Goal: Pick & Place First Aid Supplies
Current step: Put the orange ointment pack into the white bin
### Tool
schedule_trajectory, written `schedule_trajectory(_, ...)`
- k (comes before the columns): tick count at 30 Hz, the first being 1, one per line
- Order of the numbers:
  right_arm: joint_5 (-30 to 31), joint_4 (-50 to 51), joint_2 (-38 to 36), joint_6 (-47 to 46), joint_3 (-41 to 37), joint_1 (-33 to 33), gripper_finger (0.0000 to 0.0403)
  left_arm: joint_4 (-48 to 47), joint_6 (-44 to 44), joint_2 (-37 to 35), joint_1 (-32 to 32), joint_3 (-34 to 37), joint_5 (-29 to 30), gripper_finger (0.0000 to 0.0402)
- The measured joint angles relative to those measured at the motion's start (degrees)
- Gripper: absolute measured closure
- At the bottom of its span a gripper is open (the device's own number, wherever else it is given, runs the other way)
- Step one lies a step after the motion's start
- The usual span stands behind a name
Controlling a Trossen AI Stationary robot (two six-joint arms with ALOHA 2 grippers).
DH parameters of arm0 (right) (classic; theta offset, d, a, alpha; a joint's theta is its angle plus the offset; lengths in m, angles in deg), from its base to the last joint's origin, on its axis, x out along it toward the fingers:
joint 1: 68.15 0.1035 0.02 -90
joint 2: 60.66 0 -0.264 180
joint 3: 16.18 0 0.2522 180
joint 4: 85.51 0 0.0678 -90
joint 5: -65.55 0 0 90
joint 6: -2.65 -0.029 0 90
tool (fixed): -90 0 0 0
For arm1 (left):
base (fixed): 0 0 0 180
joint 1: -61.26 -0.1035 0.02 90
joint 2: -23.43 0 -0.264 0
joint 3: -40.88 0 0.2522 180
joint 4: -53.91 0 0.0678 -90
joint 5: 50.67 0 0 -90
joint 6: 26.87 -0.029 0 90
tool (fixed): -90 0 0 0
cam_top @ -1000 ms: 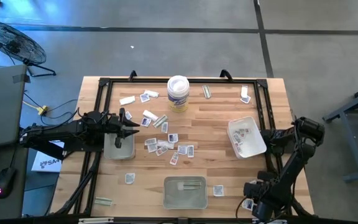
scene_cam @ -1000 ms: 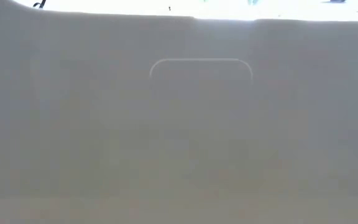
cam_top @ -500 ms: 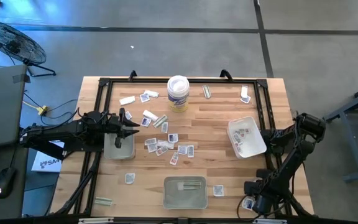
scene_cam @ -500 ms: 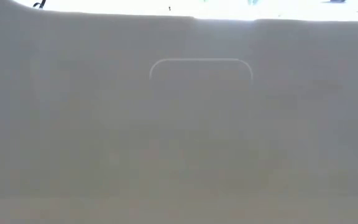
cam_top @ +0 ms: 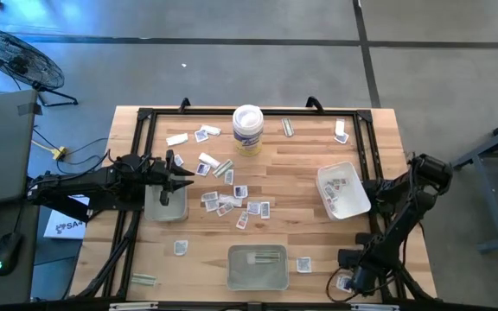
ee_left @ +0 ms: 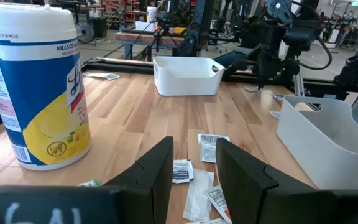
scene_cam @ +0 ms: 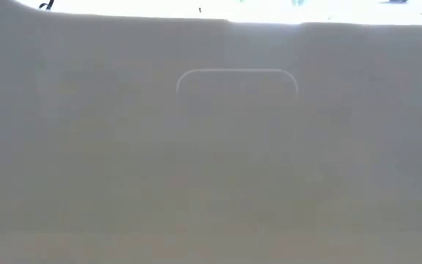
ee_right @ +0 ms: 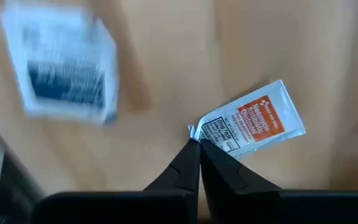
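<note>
Left tray [cam_top: 164, 206]: a clear grey tray at the left side of the table [cam_top: 301, 164]. I cannot tell what is in it, because the left gripper [cam_top: 185, 174] is over its far edge.
Left gripper: its two fingers [ee_left: 157, 171] stand a little apart, with nothing between them.
Tub [cam_top: 247, 130]: a round white tub with a blue and yellow label, standing up near the far edge of the table.
Front tray [cam_top: 257, 266]: a clear grey tray near the front edge, in the middle. Some pale strips lie inside it.
Right tray [cam_top: 342, 190]: a white tray at the right side. A few small packets lie in it.
Right gripper [cam_top: 353, 278]: low at the front right corner of the table. Its fingers are closed on one corner of a packet [ee_right: 253, 121].
Held packet: flat and white, with a red block and small black print. It hangs over the wood. A white packet with blue print [ee_right: 61, 65] lies near it on the table.
Other packets [cam_top: 236, 203]: many small white squares and pale strips lie in a heap in the middle of the table. More lie alone near the far edge, the front left corner and the front edge.
Open room: bare wood shows between the heap and the right tray, and between the heap and the front tray.
Edges: a black frame [cam_top: 141, 117] runs around the table.
Low view: only a pale blur, so nothing can be told from it.
</note>
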Motion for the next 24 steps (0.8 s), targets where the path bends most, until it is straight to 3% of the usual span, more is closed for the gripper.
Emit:
schedule_trajectory(9,2.0,-0.1,-13.6,4.2,0.2,-9.6,0.0402,0.0,0.0,0.0,0.0,0.0,0.0,0.0282)
schedule_trajectory(12,5.9,0.2,-19.1,9.2,0.2,-13.3,0.0402,0.0,0.0,0.0,0.0,0.0,0.0,0.0282)
schedule_trajectory(15,13.8,2.1,-24.7,16.1,0.3,-16.9,0.0402,0.0,0.0,0.0,0.0,0.0,0.0,0.0282)
schedule_trajectory(19,25.8,13.2,-30.1,18.1,0.3,-22.5,0.0402,0.0,0.0,0.0,0.0,0.0,0.0,0.0282)
schedule_trajectory(24,26.5,27.2,-33.3,15.9,-1.3,-33.0,0.0401,0.0,0.0,0.0,0.0,0.0,0.0,0.0282)
